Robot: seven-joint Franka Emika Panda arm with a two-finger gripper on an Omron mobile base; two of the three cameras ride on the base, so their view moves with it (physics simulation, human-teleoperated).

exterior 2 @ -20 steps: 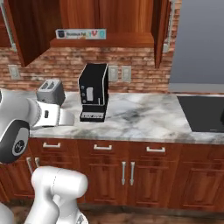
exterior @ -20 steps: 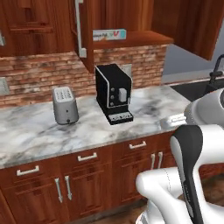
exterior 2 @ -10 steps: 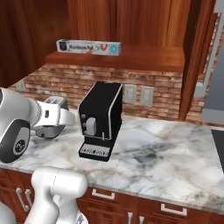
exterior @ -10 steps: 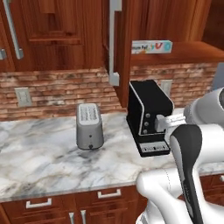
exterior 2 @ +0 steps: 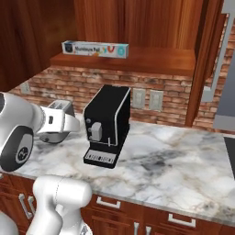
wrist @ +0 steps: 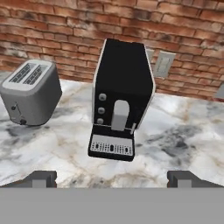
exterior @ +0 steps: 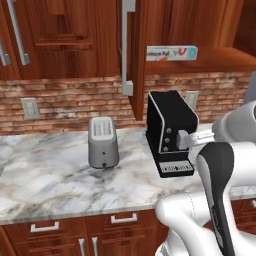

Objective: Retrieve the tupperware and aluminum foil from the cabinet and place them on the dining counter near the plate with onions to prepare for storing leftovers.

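Note:
The aluminum foil point(exterior: 171, 52) point(exterior 2: 95, 48), a long white carton, lies along the front edge of the shelf inside the open cabinet point(exterior 2: 137, 62). The cabinet door point(exterior: 135, 55) stands swung out, with its grey bar handle point(exterior: 127, 45) point(exterior 2: 219, 55) facing me. The tupperware is out of view, and so is the dining counter. My gripper point(wrist: 114, 179) is open with nothing between its fingertips point(wrist: 41, 178). It is held high in front of the marble worktop, facing down towards the coffee machine.
A black coffee machine point(exterior: 170, 130) point(exterior 2: 106, 125) point(wrist: 121, 96) stands on the marble worktop point(exterior 2: 183, 160) under the shelf. A grey toaster point(exterior: 103, 142) point(wrist: 30, 92) sits to its left. Behind is a brick wall with sockets point(wrist: 164, 64). Drawers point(exterior: 85, 232) run below.
The base has driven closer, so both base views shifted: the coffee machine, toaster and open cabinet now look larger and nearer. The foil stays on its shelf.

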